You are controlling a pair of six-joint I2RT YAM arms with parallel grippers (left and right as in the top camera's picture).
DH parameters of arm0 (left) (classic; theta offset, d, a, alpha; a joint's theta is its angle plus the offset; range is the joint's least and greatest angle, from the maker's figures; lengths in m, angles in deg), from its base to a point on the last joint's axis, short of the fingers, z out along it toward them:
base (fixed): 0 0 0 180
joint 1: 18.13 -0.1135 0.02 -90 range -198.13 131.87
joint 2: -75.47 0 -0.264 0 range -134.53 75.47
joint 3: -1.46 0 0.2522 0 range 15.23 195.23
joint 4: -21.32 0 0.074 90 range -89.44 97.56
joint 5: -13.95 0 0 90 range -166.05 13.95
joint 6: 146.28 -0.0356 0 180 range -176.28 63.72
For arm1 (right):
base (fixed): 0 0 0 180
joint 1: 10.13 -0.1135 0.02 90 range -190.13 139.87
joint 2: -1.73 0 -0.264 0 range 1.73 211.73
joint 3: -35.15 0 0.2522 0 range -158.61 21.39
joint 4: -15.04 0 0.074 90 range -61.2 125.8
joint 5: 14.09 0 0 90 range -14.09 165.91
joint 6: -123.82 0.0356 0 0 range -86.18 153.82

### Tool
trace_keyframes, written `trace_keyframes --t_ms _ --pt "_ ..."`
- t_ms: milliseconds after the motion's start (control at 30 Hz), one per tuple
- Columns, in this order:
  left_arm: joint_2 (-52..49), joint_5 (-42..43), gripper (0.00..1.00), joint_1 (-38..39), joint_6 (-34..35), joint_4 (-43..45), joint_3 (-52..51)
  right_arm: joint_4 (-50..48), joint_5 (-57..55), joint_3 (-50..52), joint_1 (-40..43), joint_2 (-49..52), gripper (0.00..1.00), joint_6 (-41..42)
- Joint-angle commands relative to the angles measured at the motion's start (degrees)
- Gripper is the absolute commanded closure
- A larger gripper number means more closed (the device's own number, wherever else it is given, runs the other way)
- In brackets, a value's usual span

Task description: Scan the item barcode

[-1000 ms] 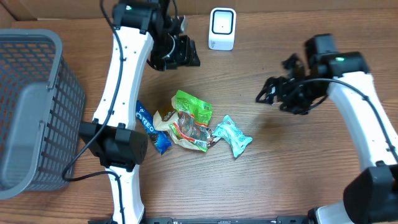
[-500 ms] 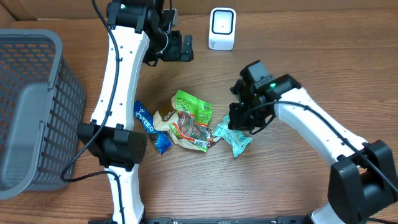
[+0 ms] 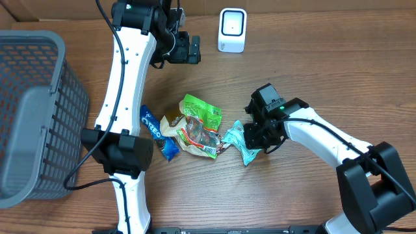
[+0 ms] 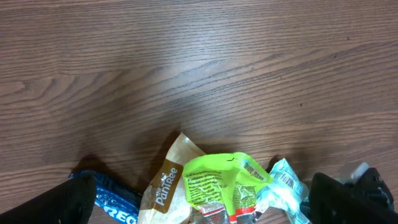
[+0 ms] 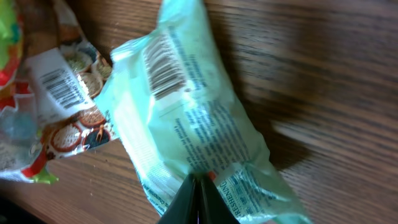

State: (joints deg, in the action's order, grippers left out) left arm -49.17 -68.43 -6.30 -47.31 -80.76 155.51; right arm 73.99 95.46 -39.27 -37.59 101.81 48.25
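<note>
A pale teal snack packet [image 3: 238, 139] lies at the right end of a small pile of packets. My right gripper [image 3: 255, 138] is shut on its lower end; in the right wrist view the closed fingertips [image 5: 199, 190] pinch the wrapper [image 5: 186, 118], whose barcode [image 5: 165, 68] faces up. The white scanner [image 3: 232, 30] stands at the table's far edge. My left gripper [image 3: 185, 49] hangs open and empty high up, just left of the scanner. From the left wrist view its gripper [image 4: 214, 202] is well above the pile, and one finger [image 4: 78, 199] shows at the lower left.
The pile also holds a green packet [image 3: 200, 110], a brown Pantree packet [image 3: 170, 122], a red-and-clear snack packet [image 3: 198, 138] and a blue Oreo packet [image 3: 153, 127]. A grey wire basket [image 3: 32, 110] stands at the left edge.
My right arm swung in from the right, came down on the teal packet and shut on it. My left gripper opened fully and shifted slightly left.
</note>
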Motion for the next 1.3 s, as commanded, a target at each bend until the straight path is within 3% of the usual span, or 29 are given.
trace_keyframes --t_ms 0,367,633,767,967,1100,1267 --pt "-0.09 -0.76 0.0 -0.57 -0.66 0.09 0.92 -0.44 0.98 0.57 -0.28 0.57 0.96 -6.08" --pt "-0.09 -0.5 0.0 -0.55 -0.61 0.09 0.92 -6.21 -15.56 1.42 0.57 7.32 0.94 -7.43" --pt "-0.07 -0.94 0.0 -1.92 -3.13 0.28 3.48 -4.63 -31.1 -2.34 5.97 7.3 0.96 -8.04" --pt "-0.07 -0.94 0.0 -4.46 -0.31 -2.38 8.11 1.75 -26.88 -11.39 8.74 7.3 0.96 -8.96" --pt "-0.07 -0.7 0.0 -9.64 5.11 -7.93 13.44 14.67 -6.93 -25.44 9.53 7.3 0.95 -8.96" --pt "-0.07 -0.35 0.0 -11.98 5.44 -8.48 13.46 17.73 3.65 -25.16 7.82 7.32 0.95 -8.96" --pt "-0.09 -0.39 0.0 -12.46 5.42 -8.48 13.46 16.87 1.73 -19.65 4.55 7.32 0.95 -8.92"
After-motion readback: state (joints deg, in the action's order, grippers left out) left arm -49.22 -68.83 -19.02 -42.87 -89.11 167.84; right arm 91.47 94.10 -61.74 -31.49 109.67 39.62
